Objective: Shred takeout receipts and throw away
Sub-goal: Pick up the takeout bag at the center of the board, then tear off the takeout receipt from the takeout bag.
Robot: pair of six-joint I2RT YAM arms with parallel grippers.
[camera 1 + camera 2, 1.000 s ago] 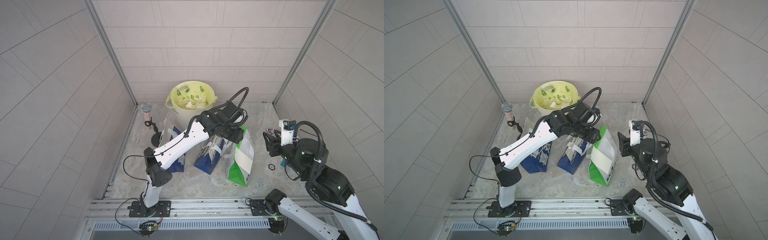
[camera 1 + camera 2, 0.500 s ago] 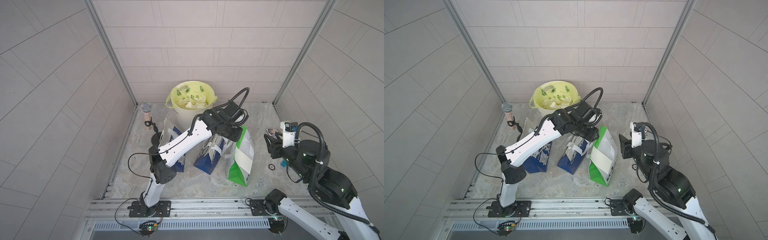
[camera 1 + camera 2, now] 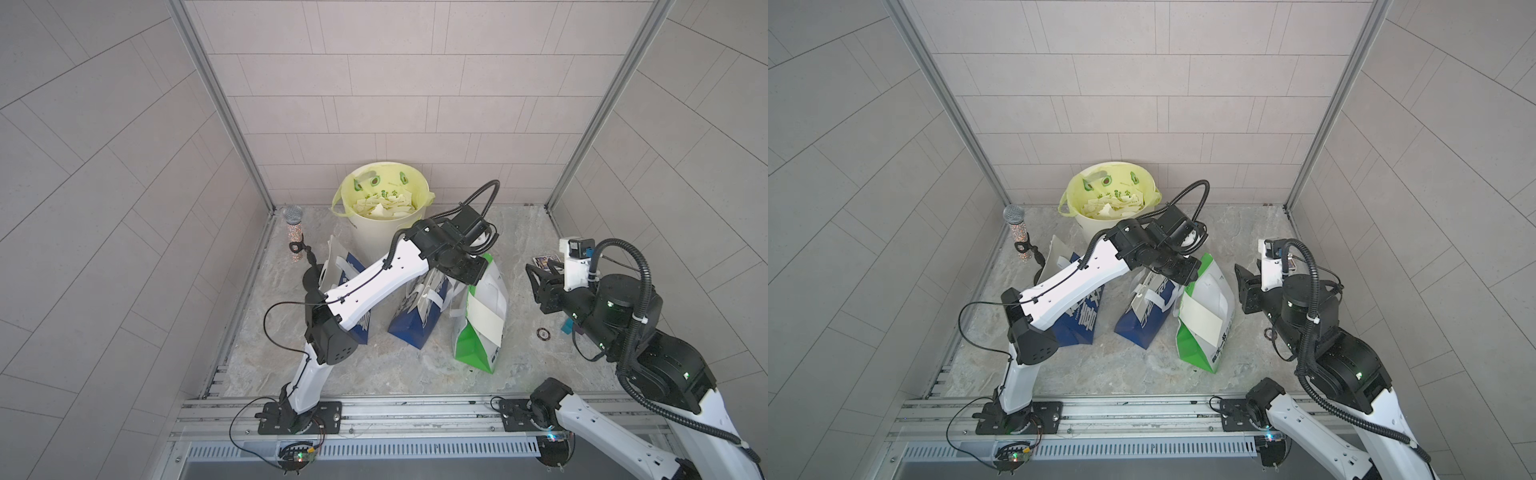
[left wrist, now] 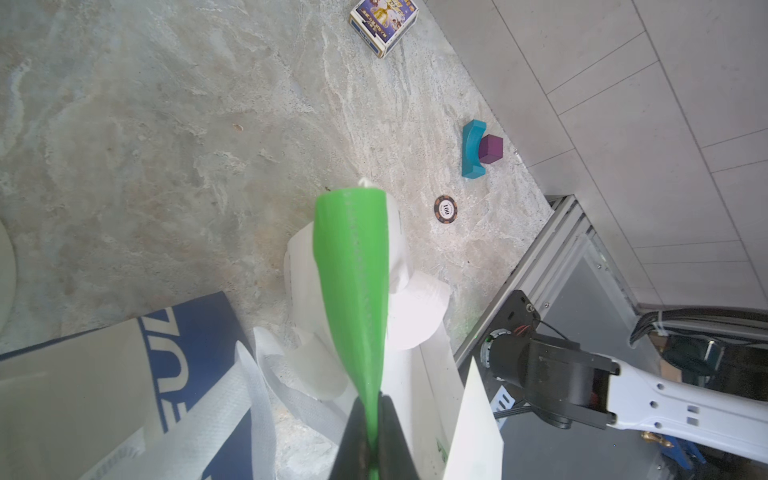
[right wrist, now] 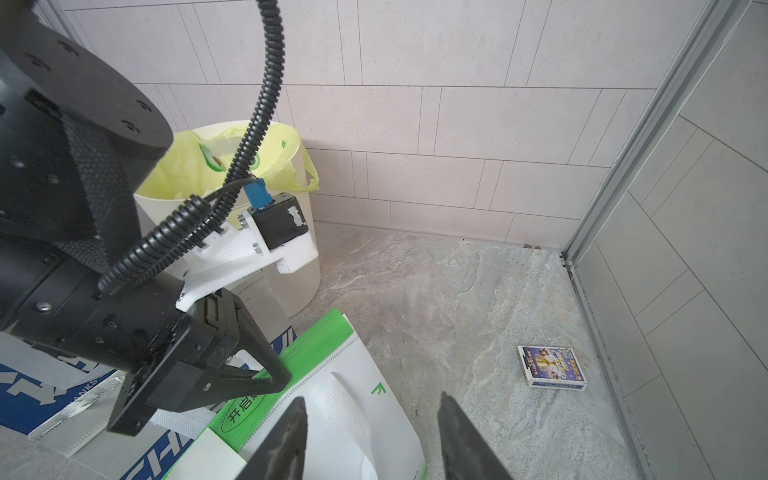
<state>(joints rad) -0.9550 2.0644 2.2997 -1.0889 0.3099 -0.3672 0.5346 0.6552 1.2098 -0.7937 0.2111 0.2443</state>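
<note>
The left end effector point(image 4: 371, 432) pinches the green rim of the rightmost bag point(image 3: 473, 349) standing on the bench point(image 3: 374, 374). A receipt point(image 3: 484, 318) lies flat on that bag's side, and the right end effector point(image 5: 370, 405) hangs spread nearby.

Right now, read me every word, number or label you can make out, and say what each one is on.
"100": round dark poker chip.
"F": green letter on the green and white takeout bag.
"开启": start of the green oval label on that bag; rest hidden.
Middle blue and white takeout bag: large letters partly covered, not readable.
Small blue card box: print too blurred.
Yellow bin liner: characters too blurred.
</note>
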